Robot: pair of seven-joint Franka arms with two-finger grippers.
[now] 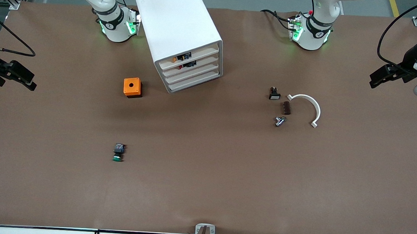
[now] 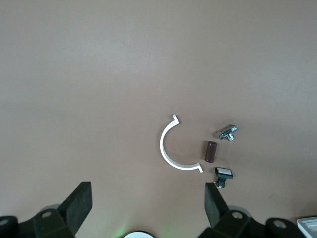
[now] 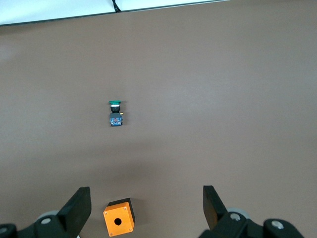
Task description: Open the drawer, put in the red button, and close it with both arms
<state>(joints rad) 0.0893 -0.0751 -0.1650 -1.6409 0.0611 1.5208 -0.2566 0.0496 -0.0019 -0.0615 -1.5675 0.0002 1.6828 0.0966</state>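
Note:
The white cabinet [image 1: 177, 22] stands between the two arm bases, with all four drawers shut. The second-from-top drawer [image 1: 206, 61] shows a small red-and-black item [image 1: 188, 64] through its cut-out, which looks like the red button. My left gripper [image 1: 376, 80] hangs open and empty over the left arm's end of the table; its wrist view [image 2: 147, 201] shows only bare table between its fingers. My right gripper [image 1: 26, 80] hangs open and empty over the right arm's end; its wrist view [image 3: 147, 203] shows the orange box [image 3: 119, 217] at the lower edge.
The orange box [image 1: 132, 87] sits beside the cabinet. A green-capped button [image 1: 118, 153] lies nearer the front camera. Toward the left arm's end lie a white half ring [image 1: 311, 104], a brown block [image 1: 286, 108], a metal fitting [image 1: 279, 120] and a small black-and-white button [image 1: 274, 93].

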